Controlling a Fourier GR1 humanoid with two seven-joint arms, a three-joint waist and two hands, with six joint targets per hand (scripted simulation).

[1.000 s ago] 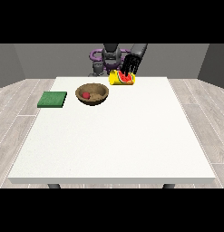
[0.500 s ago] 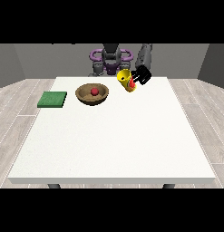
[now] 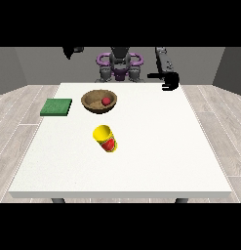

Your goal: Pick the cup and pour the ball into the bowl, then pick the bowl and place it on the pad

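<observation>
One yellow cup (image 3: 105,139) leans mouth up over the table (image 3: 156,146), well apart from the curled, apparently empty fingers (image 3: 167,87) of the hand at the view's right (image 3: 170,80); one red ball (image 3: 106,101) sits in one bowl (image 3: 98,102) beside one green pad (image 3: 56,107).

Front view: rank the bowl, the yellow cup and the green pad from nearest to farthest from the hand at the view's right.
From the hand at the view's right:
1. Bowl, left of it, ball inside.
2. Yellow cup, tilted mouth up mid-table, closer to the camera.
3. Green pad, at the table's left edge.
</observation>
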